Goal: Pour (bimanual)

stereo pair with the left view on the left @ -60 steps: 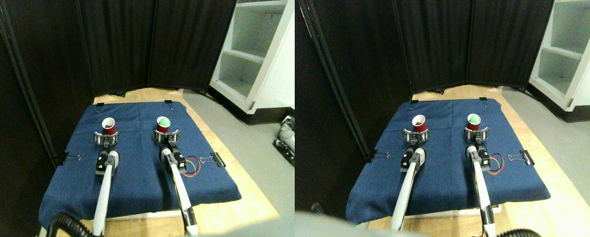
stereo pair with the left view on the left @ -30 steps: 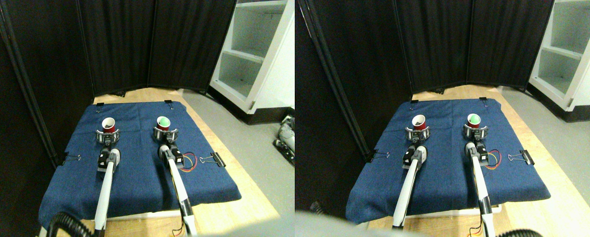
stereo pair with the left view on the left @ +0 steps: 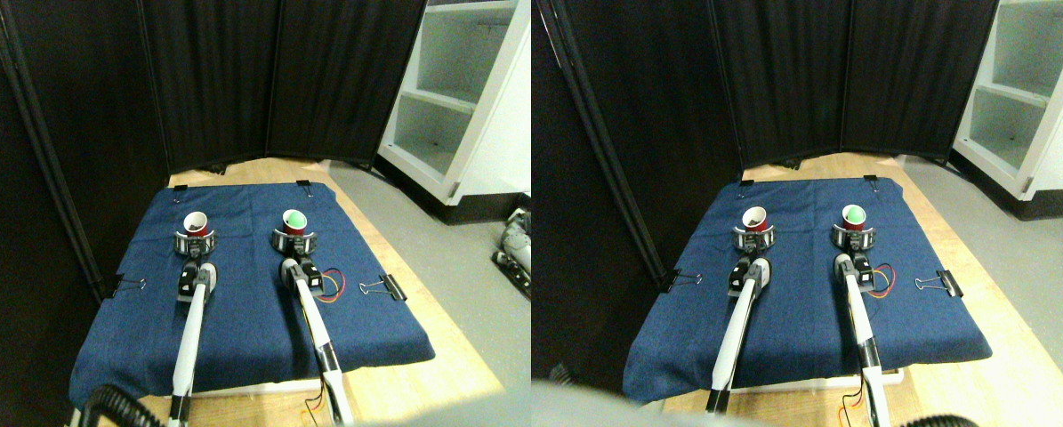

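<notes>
A dark blue cloth [stereo pair with the left view on the left: 255,311] covers the low wooden board [stereo pair with the left view on the left: 424,320] in the middle of the frame, pinned at its edges w/ black binder clips: one at centre left [stereo pair with the left view on the left: 115,286], one at centre right [stereo pair with the left view on the left: 392,286], two small ones along the far edge.

Two red paper cups stand upright on the cloth, upper centre, well apart side by side. The left red cup w/ white inside [stereo pair with the left view on the left: 196,223] has something small and dark at the bottom; can't tell what. The right red cup w/ green contents [stereo pair with the left view on the left: 293,222] shows a pale green disc at its mouth.

The left gripper [stereo pair with the left view on the left: 195,240] sits right at the base of the left cup, its pale curved jaws wrapped round the cup's lower part, one each side. Looks closed round it, touching or nearly so; too small in the frame to say if it's clamped, so can't tell. The right gripper [stereo pair with the left view on the left: 293,238] is likewise round the foot of the green-filled cup, jaws curving either side; again can't tell if it's gripping tight or just cradling.

Both pale limbs run up from the bottom edge, roughly parallel, left one slightly left of centre, right one slightly right of centre. A loop of red and yellow wire [stereo pair with the left view on the left: 334,286] lies on the cloth just right of the right limb's dark wrist block.

Behind: black folding curtain panels [stereo pair with the left view on the left: 273,80] across the top, white shelving unit [stereo pair with the left view on the left: 460,98] upper right, grey floor [stereo pair with the left view on the left: 460,258] at right.
</notes>
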Controlling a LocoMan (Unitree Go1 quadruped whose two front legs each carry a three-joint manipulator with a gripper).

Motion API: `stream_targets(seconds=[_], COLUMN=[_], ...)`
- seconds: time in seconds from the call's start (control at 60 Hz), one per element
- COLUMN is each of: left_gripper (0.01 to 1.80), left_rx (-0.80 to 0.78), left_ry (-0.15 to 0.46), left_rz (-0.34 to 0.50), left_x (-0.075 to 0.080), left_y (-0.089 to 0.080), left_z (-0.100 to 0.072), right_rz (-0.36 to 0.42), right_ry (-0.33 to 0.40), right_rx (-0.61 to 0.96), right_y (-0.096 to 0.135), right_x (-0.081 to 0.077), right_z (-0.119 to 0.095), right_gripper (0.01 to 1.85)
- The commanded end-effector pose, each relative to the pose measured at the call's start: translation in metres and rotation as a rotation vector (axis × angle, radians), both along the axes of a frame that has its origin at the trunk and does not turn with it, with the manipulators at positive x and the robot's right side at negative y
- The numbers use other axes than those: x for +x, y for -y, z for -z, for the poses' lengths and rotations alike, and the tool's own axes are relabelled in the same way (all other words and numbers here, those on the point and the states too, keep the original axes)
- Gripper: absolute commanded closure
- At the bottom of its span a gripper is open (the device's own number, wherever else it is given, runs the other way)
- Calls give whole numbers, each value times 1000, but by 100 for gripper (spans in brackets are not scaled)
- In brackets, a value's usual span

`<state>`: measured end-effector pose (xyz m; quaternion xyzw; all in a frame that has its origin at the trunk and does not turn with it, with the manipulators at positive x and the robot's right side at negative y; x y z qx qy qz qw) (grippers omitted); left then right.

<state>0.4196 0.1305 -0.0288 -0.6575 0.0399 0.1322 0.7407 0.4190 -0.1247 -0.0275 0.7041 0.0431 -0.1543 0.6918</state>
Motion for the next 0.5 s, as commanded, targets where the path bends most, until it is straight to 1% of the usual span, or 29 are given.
stream_targets(seconds=[0.017, 0.133, 0.267, 0.3, 0.4, 0.5], left_gripper=[71, 71, 72, 73, 71, 72], left_rx=[-7, -6, -6, -6, -2, -8], left_ry=[23, 26, 26, 23, 19, 17], left_rz=[21, 22, 16, 16, 12, 6], left_x=[7, 14, 17, 18, 20, 18], left_y=[2, 4, 6, 6, 8, 10], left_z=[-2, -5, -4, -3, -1, 0], right_rz=[3, 3, 9, 12, 5, 7], right_ry=[43, 48, 39, 39, 50, 44], right_rx=[11, 13, 23, 21, 15, 17], right_y=[0, 2, 4, 4, 5, 5], right_x=[4, 7, 9, 10, 11, 12], right_z=[-5, -4, -4, -4, -3, -3], right_gripper=[70, 71, 72, 71, 78, 77])
